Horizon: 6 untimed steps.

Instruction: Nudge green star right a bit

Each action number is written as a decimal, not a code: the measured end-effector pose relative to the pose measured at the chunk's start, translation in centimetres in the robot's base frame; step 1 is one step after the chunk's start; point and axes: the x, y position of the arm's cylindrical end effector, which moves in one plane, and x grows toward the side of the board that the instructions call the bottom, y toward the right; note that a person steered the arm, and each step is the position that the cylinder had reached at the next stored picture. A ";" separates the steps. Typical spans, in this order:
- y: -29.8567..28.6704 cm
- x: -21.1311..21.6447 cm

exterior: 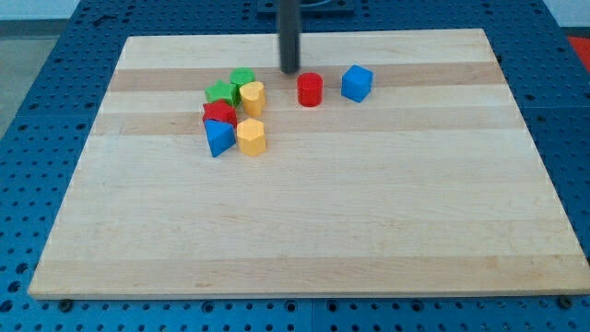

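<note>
Two green blocks sit at the upper left of the wooden board (369,231). The left one (220,92) looks like a star and the one up and to its right (242,79) like a cylinder, though the shapes are hard to make out. My tip (289,71) stands to the right of both, touching no block, between the green cylinder-like block and a red cylinder (310,89). A yellow block (253,97) presses against the right side of the green pair.
A red block (219,114) lies just below the green star. Below it are a blue triangular block (218,137) and a second yellow block (251,136). A blue cube (356,82) sits right of the red cylinder.
</note>
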 end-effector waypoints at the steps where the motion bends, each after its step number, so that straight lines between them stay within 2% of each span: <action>1: -8.1 0.7; 2: -13.8 4.1; 3: -12.4 6.8; 5: -8.8 6.2; 6: -7.4 4.0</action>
